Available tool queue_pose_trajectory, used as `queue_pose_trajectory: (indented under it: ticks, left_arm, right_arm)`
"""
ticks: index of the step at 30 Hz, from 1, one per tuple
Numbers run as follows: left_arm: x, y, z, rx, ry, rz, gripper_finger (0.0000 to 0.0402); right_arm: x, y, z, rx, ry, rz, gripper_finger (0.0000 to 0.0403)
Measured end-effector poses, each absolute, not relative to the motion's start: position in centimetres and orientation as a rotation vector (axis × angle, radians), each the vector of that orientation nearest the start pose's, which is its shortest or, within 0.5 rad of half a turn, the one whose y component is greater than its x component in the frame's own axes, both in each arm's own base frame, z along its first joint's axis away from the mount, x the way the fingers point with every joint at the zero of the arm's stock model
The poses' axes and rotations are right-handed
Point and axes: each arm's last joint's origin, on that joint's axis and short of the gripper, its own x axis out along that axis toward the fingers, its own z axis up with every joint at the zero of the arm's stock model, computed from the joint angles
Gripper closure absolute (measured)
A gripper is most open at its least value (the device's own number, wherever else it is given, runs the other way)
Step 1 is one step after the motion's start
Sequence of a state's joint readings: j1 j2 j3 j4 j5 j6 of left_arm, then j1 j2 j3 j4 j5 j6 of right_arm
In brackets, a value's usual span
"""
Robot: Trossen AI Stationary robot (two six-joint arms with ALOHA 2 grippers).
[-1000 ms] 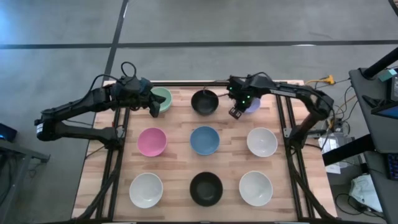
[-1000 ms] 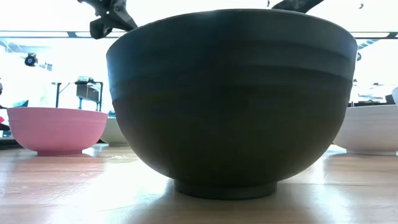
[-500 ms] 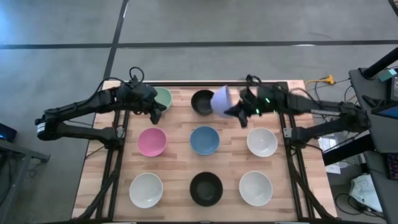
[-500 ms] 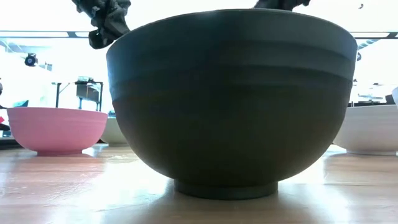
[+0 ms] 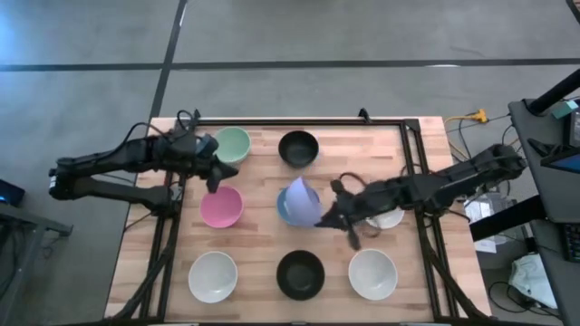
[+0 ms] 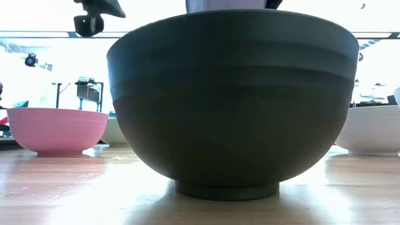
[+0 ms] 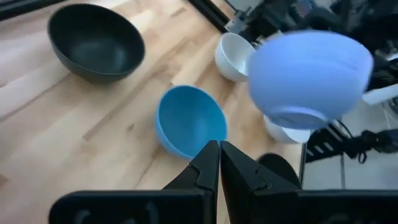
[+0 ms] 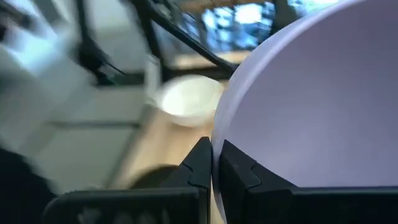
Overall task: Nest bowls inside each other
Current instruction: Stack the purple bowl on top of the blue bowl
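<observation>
Currently: lavender bowl [image 5: 300, 201] carried tilted over the blue bowl [image 7: 189, 121] at desk [image 5: 263, 249] centre.
Right gripper [image 5: 332, 217] jaws clamped on its rim at 3 o'clock; left gripper [image 5: 214, 177] jaws closed empty, above the pink bowl [image 5: 220, 206].

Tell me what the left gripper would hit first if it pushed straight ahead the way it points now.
Probably the blue bowl: the left gripper, fingers shut, points at it in the left wrist view, though depth is unclear.
</observation>
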State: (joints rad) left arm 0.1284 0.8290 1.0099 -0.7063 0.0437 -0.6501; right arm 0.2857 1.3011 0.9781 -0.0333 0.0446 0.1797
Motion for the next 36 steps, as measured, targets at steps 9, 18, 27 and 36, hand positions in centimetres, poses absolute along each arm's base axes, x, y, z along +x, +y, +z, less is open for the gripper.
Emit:
queue_pose_trajectory:
  ticks: [9,18,27,36]
  left_arm:
    - [15.8,0.5,35.1,-0.659,0.475,0.294,0.0402]
    - [16.8,0.3,34.5,-0.648,0.515,0.299,0.0402]
    - [17.1,0.3,34.3,-0.646,0.527,0.305,0.0402]
    - [17.0,0.3,34.4,-0.642,0.524,0.303,0.0402]
  right_arm:
    - [34.0,9.6,30.4,-0.222,0.785,0.168,0.0394]
    - [38.5,9.5,27.8,-0.375,1.148,0.206,0.0394]
    - [41.3,8.0,24.2,-0.387,1.369,0.187,0.0394]
    - [42.5,8.0,22.8,-0.415,1.482,0.208,0.0394]
